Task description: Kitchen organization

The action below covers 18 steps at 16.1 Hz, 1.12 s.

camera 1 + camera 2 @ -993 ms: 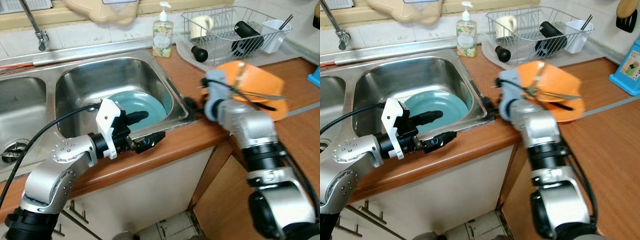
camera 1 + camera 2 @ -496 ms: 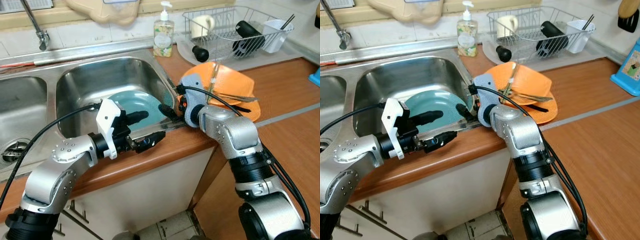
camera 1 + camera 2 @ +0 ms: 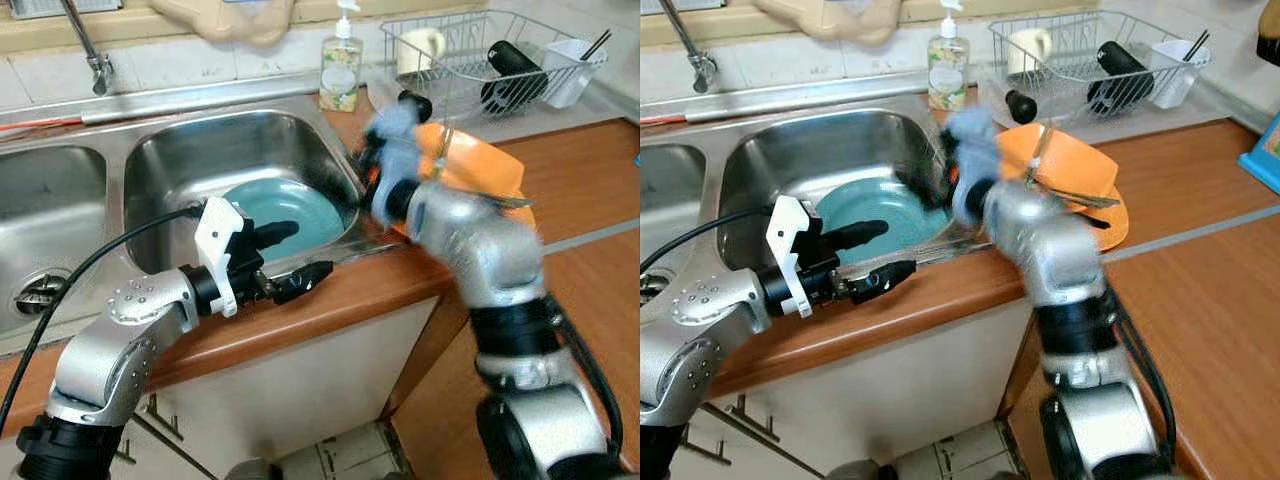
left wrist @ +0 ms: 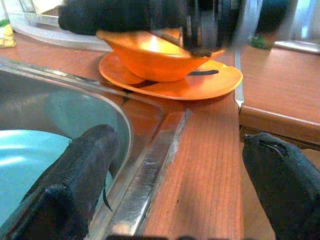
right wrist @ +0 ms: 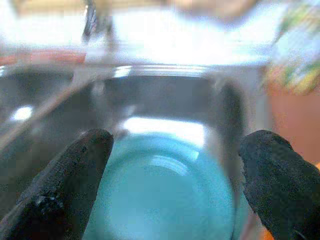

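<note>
Two grippers, fingers spread, empty: right gripper (image 5: 170, 185) above teal plate (image 3: 285, 205) in sink (image 3: 170, 160); left gripper (image 3: 290, 262) at plate's 6 o'clock. Step, likely: reaching for orange bowl. Next: move right, reach into bowl.

We see a plate (image 3: 283, 206) lying in the sink (image 3: 180, 160), a bowl (image 4: 157, 60) stacked on a second plate (image 4: 210, 82) on the bench (image 3: 580, 180) to its right, and a dish rack (image 3: 480, 60) behind.
</note>
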### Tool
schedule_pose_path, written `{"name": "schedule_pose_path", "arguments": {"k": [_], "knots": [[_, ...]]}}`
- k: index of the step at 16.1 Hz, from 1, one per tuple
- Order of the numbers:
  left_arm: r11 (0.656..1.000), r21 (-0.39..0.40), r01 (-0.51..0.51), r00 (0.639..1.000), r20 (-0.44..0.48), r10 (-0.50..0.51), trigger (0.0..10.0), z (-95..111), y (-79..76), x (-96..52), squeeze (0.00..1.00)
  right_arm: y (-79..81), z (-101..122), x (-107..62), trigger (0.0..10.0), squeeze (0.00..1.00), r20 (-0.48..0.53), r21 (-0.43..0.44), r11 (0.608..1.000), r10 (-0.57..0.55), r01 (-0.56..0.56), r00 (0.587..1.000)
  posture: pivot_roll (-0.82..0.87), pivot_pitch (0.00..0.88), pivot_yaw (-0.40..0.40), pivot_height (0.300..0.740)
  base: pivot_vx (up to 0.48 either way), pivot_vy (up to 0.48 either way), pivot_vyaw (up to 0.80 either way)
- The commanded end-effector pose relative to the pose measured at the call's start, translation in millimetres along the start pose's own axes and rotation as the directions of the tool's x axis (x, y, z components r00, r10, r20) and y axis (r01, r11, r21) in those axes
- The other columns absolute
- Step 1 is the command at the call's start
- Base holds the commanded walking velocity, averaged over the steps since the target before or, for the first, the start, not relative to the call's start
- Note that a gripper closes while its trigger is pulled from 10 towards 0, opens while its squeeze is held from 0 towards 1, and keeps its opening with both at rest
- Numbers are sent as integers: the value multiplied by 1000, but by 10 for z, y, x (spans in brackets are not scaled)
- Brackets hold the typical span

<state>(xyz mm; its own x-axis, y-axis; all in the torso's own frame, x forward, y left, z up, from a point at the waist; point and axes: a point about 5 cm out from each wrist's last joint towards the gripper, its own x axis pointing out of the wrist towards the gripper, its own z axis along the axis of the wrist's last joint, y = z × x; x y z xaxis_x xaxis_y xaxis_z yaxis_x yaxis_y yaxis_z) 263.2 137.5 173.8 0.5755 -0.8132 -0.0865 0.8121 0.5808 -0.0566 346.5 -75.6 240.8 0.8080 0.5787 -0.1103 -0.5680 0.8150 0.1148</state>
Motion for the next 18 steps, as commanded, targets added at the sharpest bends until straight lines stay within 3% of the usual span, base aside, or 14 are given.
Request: {"name": "schedule_pose_path", "arguments": {"k": [1, 2, 3, 5, 6, 8, 9, 10, 15, 18], "knots": [[1000, 20, -5, 1000, 10, 5, 10000, 47, 13, 8, 314, -105, 177, -32, 10000, 1000, 50, 11, 997, -71, 71, 996, -13, 0, 44, 740, 0, 0, 0], [1000, 21, -4, 1000, 11, 4, 10000, 49, 9, 8, 310, -214, 207, -46, 10000, 373, 32, 23, 990, -143, 142, 989, -13, 0, 44, 740, 0, 0, 0], [1000, 21, -2, 1000, 11, 1, 10000, 49, 5, 15, 314, -354, 214, -73, 10000, 0, 2, 28, 975, -221, 221, 975, -18, 0, 37, 740, 0, 0, 0], [1000, 22, 3, 1000, 13, -4, 10000, 48, -7, 23, 314, -568, 223, -144, 10000, 0, -29, 49, 945, -322, 323, 946, -20, 0, 35, 740, 0, 0, 0], [1000, 24, 8, 1000, 12, -8, 10000, 48, -14, 28, 314, -756, 217, -221, 10000, 0, -79, 94, 903, -413, 419, 907, -20, 0, 35, 740, 0, 0, 0], [999, 28, 16, 1000, 12, -16, 10000, 58, -24, 37, 314, -916, 145, -288, 10000, 0, -146, 144, 854, -481, 499, 865, -26, 0, 35, 740, 0, 0, 0], [999, 30, 22, 1000, 12, -22, 10000, 63, -30, 43, 306, -959, 99, -300, 4196, 0, -172, 162, 842, -490, 515, 854, -24, 0, 34, 740, 0, 0, 0], [999, 32, 25, 1000, 12, -25, 10000, 67, -37, 45, 314, -969, 52, -291, 0, 0, -190, 185, 838, -483, 514, 855, -18, 0, 31, 740, 0, 0, 0], [999, 31, 38, 999, 8, -39, 10000, 59, -71, 45, 310, -947, -52, -210, 0, 0, -221, 321, 818, -425, 477, 878, -8, 0, 33, 740, 0, 0, 0], [999, 33, 37, 999, 9, -37, 10000, 68, -70, 52, 310, -949, -70, -199, 0, 0, -228, 338, 814, -415, 472, 881, -3, 0, 29, 740, 0, 0, 0]]}}
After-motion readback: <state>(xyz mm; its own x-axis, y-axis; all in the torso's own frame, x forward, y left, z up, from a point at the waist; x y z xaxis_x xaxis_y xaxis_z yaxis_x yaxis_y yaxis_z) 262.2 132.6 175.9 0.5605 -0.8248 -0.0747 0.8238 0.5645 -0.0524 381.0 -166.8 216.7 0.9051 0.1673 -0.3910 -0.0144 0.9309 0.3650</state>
